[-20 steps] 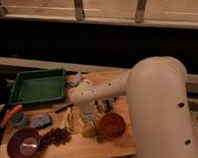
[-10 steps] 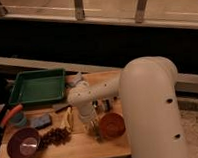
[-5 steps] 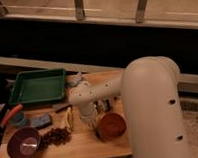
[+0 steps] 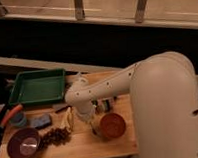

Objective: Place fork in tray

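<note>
The green tray [image 4: 37, 87] lies at the back left of the wooden table, with nothing in it. My white arm reaches in from the right, and its wrist [image 4: 81, 97] bends down over the middle of the table. The gripper [image 4: 93, 119] points down just left of the orange bowl [image 4: 113, 125], mostly covered by the wrist, and it is shut. The fork is hidden from view, so I cannot tell whether the gripper holds it.
A purple bowl [image 4: 23, 143] sits front left, with a dark clump [image 4: 56, 136] beside it. A pale object [image 4: 69, 120], a blue block [image 4: 42, 121], a blue cup [image 4: 17, 119] and a short black utensil [image 4: 61, 109] lie between tray and bowl. My arm's bulk fills the right.
The gripper has closed over the last second. The arm's upper body shifted slightly left earlier and has moved back right since.
</note>
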`<state>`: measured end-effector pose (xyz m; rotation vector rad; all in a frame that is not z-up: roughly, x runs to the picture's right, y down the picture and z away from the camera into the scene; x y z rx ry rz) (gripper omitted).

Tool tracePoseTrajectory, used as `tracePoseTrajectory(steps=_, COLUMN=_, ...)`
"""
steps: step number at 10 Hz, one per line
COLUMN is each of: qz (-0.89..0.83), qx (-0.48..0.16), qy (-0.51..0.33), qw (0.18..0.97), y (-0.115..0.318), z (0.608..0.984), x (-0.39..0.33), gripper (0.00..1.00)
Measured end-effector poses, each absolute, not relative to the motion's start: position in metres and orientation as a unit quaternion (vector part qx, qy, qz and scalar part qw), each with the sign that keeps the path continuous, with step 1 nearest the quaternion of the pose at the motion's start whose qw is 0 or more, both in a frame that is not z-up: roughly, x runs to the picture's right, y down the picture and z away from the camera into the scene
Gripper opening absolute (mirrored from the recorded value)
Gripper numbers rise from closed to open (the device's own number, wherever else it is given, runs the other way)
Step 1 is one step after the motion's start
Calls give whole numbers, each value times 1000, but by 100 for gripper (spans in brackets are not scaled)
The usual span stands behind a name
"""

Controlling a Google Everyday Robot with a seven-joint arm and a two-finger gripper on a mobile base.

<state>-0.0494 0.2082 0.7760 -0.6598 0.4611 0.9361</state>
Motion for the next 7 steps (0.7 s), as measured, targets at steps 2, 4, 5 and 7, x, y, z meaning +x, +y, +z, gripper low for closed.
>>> tracePoseTrajectory(steps=2, qz=434, qx=-295, qy=182, qw=832, y=181, z=756, x=-65, gripper=0)
tracePoseTrajectory(steps=4, qz=430, qx=-279, qy=151, qw=845, y=151, z=739, x=-83, gripper=0)
tracePoseTrajectory(steps=5, qz=428, qx=-271, qy=140, qw=851, y=140, z=734, x=-93, gripper=0)
tracePoseTrajectory(steps=7, qz=428, qx=-255, qy=121, qw=859, y=109, z=727, x=-109, gripper=0)
